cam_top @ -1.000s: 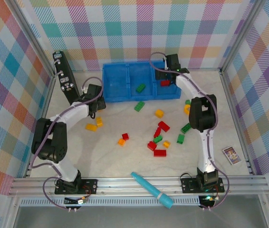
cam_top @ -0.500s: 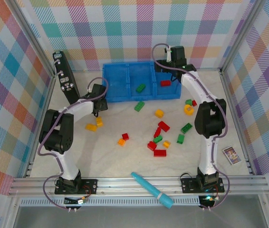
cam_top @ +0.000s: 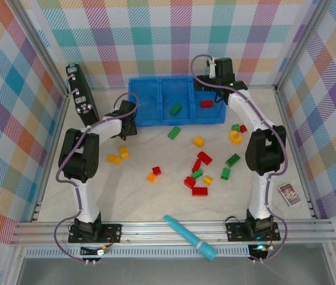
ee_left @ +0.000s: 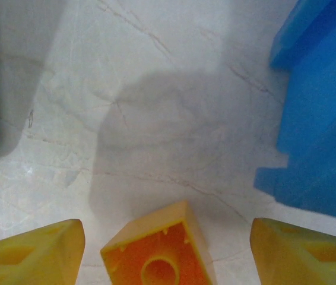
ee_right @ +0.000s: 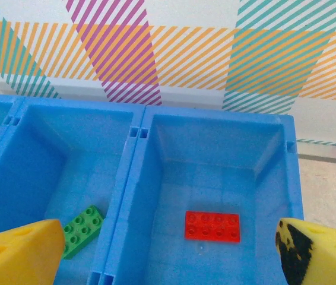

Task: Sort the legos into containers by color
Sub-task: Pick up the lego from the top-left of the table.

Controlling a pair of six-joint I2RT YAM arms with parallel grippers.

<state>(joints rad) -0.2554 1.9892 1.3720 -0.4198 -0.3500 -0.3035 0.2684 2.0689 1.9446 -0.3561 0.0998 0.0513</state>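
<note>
I count one long bright-blue plastic bin [cam_top: 147,98], and it has three open compartments. The small studded plastic bricks come to twenty by my tally: seven red bricks [cam_top: 199,190], six green bricks [cam_top: 174,132] and seven yellow-orange bricks [cam_top: 114,159]. Two of the twenty are in the bin. Beyond those I see one long teal marker-like stick [cam_top: 189,234], one small picture card [cam_top: 289,193] and one black slab-shaped device [cam_top: 79,95].

Robotics test cell. An aluminium-profile frame [cam_top: 174,230] enclosed a pale marbled tabletop [cam_top: 135,199]; checked backdrop panels [cam_top: 156,35] stood on three sides. A left arm [cam_top: 76,163] and a right arm [cam_top: 264,155] were bolted at its near edge.
</note>
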